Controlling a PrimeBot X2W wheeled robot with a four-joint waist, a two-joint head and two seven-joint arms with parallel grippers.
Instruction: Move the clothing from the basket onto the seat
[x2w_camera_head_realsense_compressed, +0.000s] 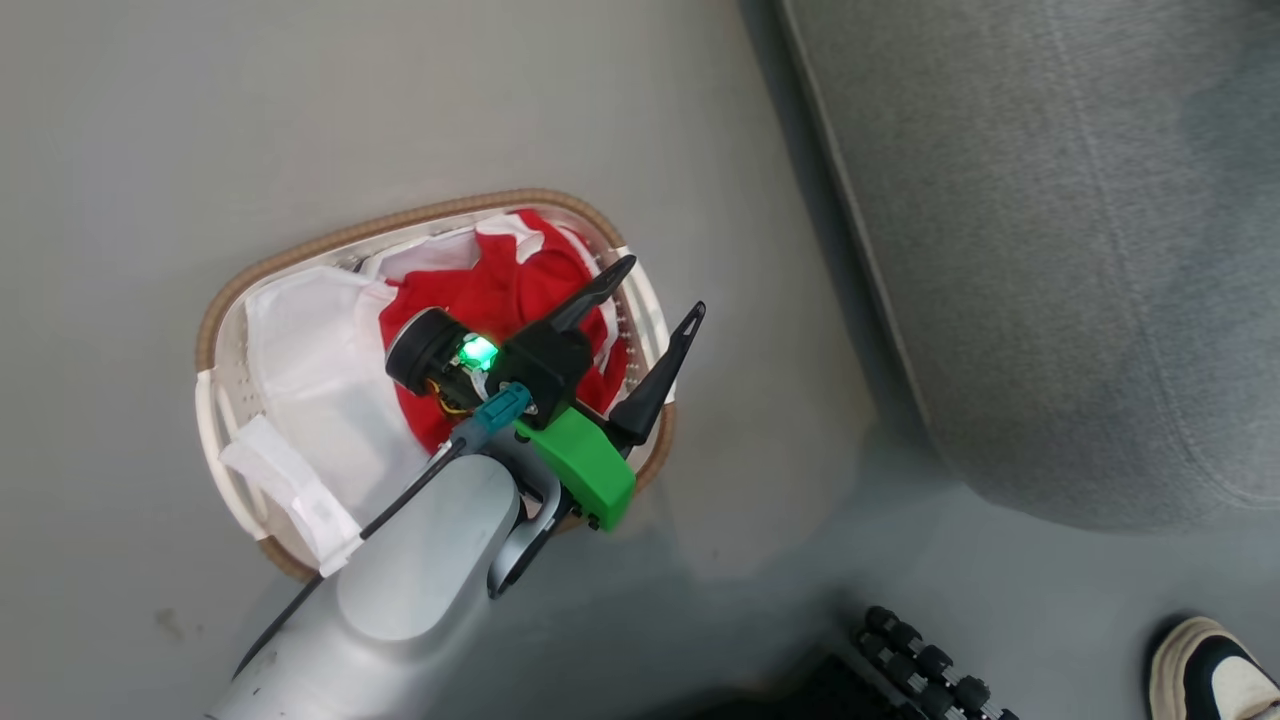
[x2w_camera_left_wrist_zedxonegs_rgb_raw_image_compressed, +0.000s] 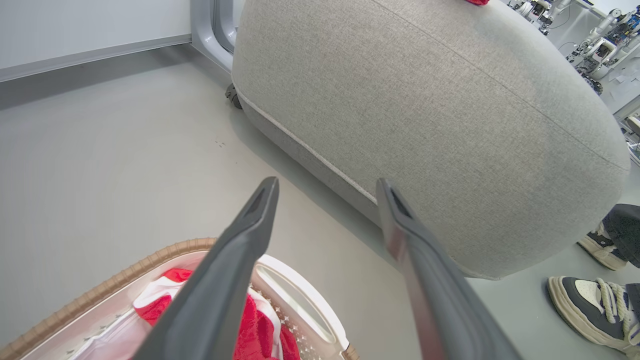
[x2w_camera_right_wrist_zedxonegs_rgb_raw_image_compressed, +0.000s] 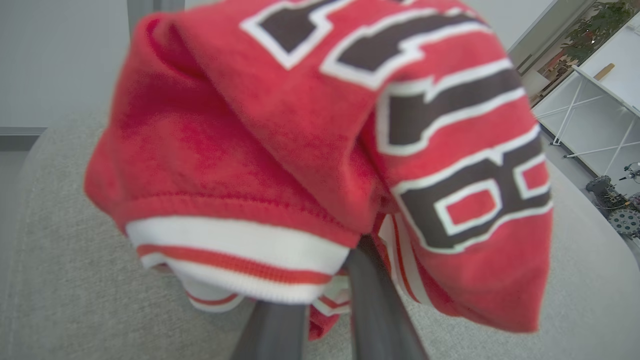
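Left gripper (x2w_camera_head_realsense_compressed: 664, 286) spread wide, nothing held, poised above basket (x2w_camera_head_realsense_compressed: 300, 255) rim. Red garment (x2w_camera_head_realsense_compressed: 500, 290) seen just below its fingers, bunched inside basket beside white sheet (x2w_camera_head_realsense_compressed: 310, 380). Seat (x2w_camera_head_realsense_compressed: 1050, 250) found beyond fingertips, apart from basket. Right gripper (x2w_camera_right_wrist_zedxonegs_rgb_raw_image_compressed: 325, 320) clamped on red jersey (x2w_camera_right_wrist_zedxonegs_rgb_raw_image_compressed: 320, 150), cloth draped over fingers, seat close beneath. Person's shoe (x2w_camera_head_realsense_compressed: 1215, 670) seen on floor beside seat.
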